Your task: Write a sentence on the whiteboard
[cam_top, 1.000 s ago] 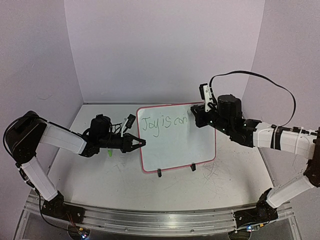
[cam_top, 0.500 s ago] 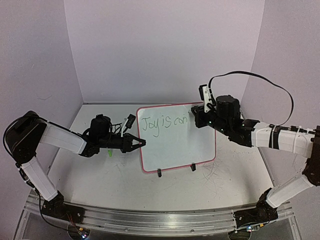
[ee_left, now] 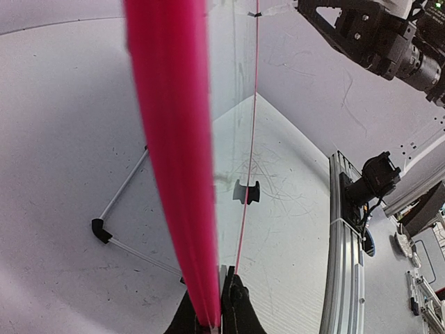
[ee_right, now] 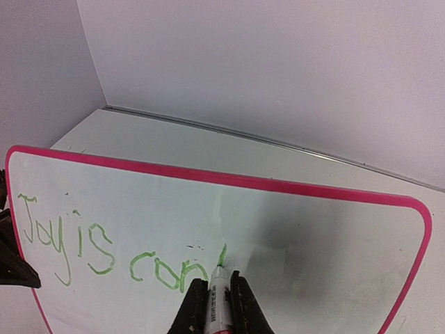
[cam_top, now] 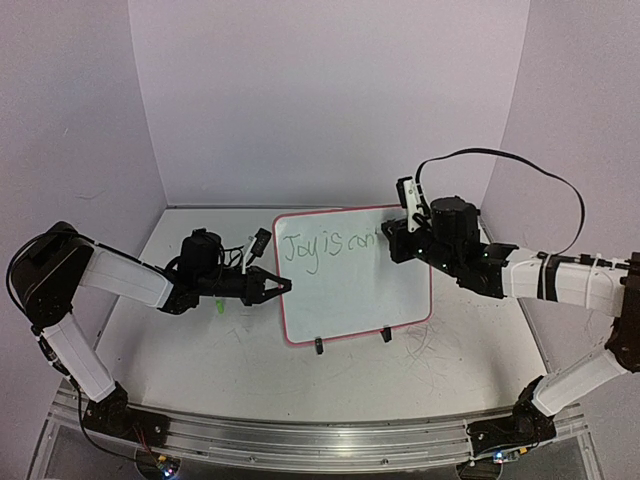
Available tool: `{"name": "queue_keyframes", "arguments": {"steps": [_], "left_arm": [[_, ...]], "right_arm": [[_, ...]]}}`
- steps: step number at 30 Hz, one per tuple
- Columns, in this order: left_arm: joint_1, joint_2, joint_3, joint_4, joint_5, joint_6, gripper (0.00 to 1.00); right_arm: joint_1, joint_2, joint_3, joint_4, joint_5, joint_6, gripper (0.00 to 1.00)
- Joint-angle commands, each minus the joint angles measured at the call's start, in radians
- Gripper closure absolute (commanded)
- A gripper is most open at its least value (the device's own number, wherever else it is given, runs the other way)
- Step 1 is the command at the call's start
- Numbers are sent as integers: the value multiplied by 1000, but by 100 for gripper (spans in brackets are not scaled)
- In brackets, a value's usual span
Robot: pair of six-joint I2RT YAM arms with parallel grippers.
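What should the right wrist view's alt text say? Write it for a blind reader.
The right tool, shut on a marker, holds its tip on a pink-rimmed whiteboard, at the end of unfinished green handwriting reading "Joy is con".

Soft, even, diffuse light is filling all three views; walls [cam_top: 330, 100] are reading pale lilac, no hard glare. Top view is coming through sharp, dimming slightly at the corners. A faint shadow is sitting on the tabletop [cam_top: 240, 350] at 6 o'clock of the whiteboard [cam_top: 355, 285]. Left wrist view is stretching hard, fisheye-style, at the edges; the board's pink rim is blurring, too close to focus. Right wrist view is reading crisp; a grey shadow is falling on the board at 2 o'clock of the marker [ee_right: 217, 296] tip.
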Motion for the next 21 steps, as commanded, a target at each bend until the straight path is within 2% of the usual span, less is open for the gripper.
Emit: {"name": "queue_keyframes", "arguments": {"steps": [1,21], "left_arm": [[19,8,-16,-67,-219,59,100],[19,3,-25,-67,-222,57,100]], "right_arm": [[-4,-17,-31,-19,-1,23,100],[-4,-63,-52,-36,19,22,100]]}}
